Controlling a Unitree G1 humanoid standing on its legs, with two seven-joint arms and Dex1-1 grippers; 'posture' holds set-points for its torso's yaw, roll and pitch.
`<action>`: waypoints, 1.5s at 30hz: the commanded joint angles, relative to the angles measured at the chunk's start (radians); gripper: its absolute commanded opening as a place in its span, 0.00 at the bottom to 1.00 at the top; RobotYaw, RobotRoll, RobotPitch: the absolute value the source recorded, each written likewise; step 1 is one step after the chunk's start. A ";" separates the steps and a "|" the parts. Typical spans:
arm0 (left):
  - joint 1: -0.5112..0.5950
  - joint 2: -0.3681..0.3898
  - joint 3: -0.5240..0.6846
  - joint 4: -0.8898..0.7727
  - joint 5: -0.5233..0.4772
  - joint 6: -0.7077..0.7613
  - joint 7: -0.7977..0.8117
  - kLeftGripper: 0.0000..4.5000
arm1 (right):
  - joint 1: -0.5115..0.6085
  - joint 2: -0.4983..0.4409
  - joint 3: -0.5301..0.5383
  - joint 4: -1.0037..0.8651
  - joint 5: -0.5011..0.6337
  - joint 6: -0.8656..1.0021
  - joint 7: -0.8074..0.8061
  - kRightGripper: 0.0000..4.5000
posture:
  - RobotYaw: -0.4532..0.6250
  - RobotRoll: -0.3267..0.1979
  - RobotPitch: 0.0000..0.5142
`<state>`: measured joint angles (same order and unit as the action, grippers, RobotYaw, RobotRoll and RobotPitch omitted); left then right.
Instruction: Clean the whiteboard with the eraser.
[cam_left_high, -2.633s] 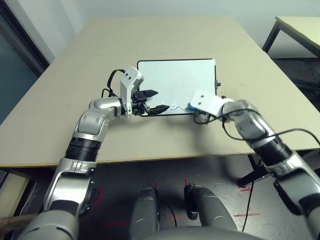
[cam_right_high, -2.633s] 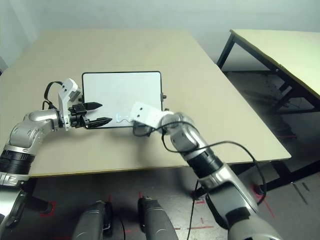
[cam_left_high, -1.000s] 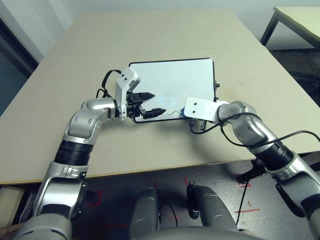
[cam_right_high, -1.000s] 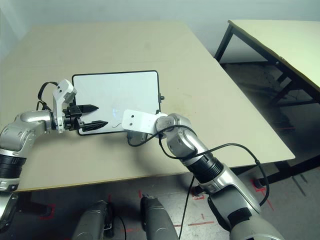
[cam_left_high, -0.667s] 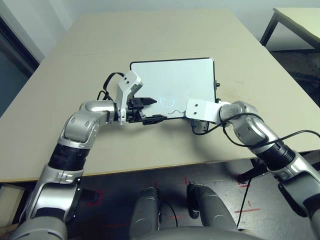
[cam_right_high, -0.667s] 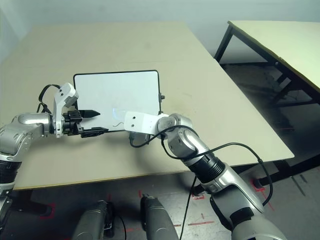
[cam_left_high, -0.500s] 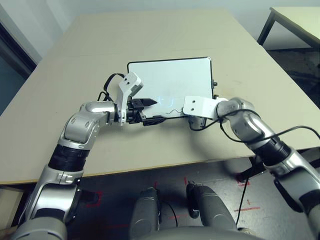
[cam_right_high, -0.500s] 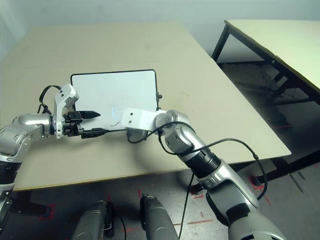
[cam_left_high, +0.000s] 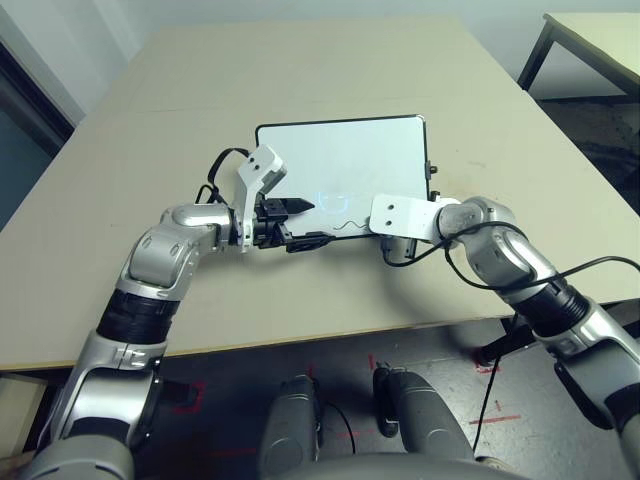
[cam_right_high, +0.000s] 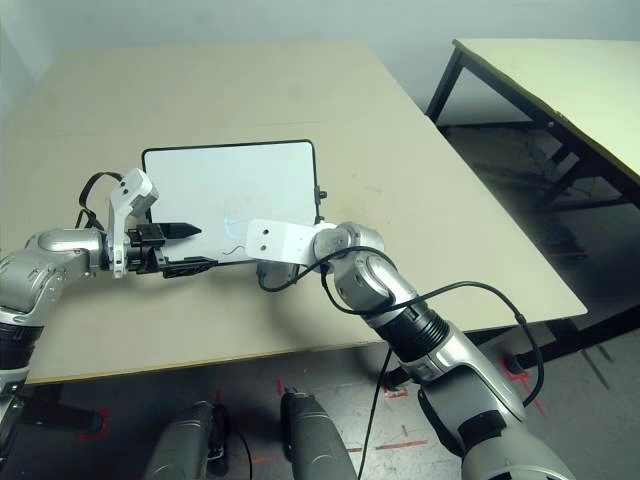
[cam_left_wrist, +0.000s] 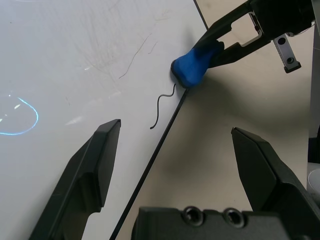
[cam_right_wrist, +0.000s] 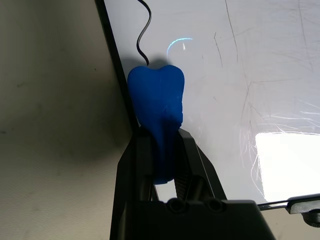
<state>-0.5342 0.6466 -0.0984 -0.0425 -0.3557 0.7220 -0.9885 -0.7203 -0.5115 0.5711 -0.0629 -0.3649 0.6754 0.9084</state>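
Note:
The whiteboard (cam_left_high: 345, 160) lies flat on the tan table (cam_left_high: 300, 60), white with a thin black frame. A thin dark squiggle (cam_left_wrist: 162, 107) sits near its near edge. My right gripper (cam_right_wrist: 159, 136) is shut on the bright blue eraser (cam_right_wrist: 156, 105), whose tip presses on the board's near frame right beside the squiggle. The eraser (cam_left_wrist: 195, 65) also shows in the left wrist view, held by the right fingers. My left gripper (cam_left_high: 320, 222) is open at the board's near-left part, one finger over the white surface and the other over the table in front of the frame.
Small black knobs (cam_left_high: 432, 170) stick out of the board's right side. A second table (cam_right_high: 560, 80) stands off to the right across a gap of floor. A black cable (cam_left_high: 560, 270) hangs from my right forearm past the table's front edge.
The left gripper has moved slightly toward the board's near edge, its lower finger now off the white surface. The right gripper with the eraser stays by the squiggle. The camera has shifted a little.

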 joint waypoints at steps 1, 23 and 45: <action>0.011 0.004 -0.009 -0.009 0.000 0.007 0.006 1.00 | 0.001 0.034 0.017 0.021 -0.008 0.009 -0.010 0.12 | 0.36 0.62 0.27; 0.047 0.013 0.009 -0.059 -0.022 0.038 0.036 1.00 | -0.059 0.187 0.071 0.113 -0.046 -0.031 -0.010 0.12 | 0.38 0.62 0.29; 0.029 0.019 -0.004 -0.017 -0.020 0.014 0.025 1.00 | 0.016 -0.026 0.014 0.088 -0.049 -0.074 0.021 0.12 | 0.35 0.62 0.30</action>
<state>-0.5030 0.6585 -0.0943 -0.0669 -0.3809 0.7420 -0.9573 -0.7201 -0.5364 0.5838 -0.0014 -0.4000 0.5860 0.9329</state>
